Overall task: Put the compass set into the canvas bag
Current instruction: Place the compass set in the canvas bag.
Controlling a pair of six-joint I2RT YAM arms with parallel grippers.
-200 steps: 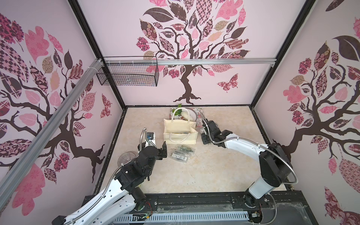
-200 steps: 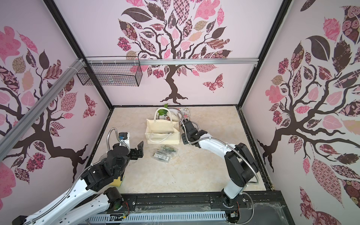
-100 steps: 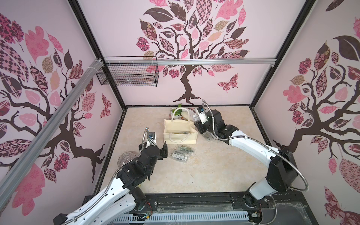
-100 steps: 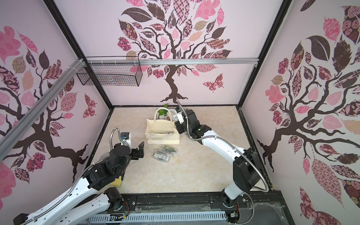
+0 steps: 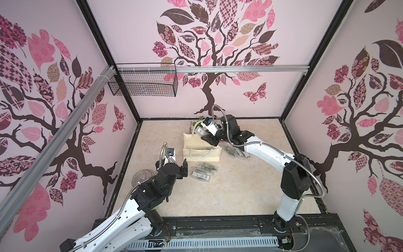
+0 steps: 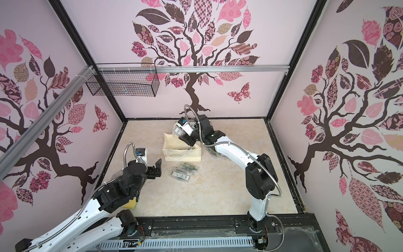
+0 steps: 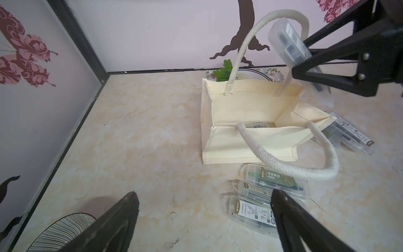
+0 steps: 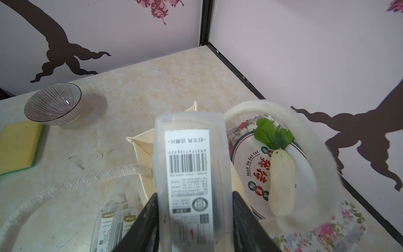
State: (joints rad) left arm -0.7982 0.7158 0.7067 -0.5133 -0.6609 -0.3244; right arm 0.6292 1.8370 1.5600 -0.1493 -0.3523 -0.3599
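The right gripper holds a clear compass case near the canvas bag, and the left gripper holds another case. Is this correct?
Not quite. The left gripper is open and holds nothing, as the left wrist view shows. The right gripper does hold a clear compass case near the canvas bag.

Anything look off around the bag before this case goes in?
The canvas bag's near handle droops outward over a clear case on the table; its far handle stands upright beside the held case and might snag it.

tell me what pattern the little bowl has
Fine dark lines radiating on white; the bowl shows best in the right wrist view.
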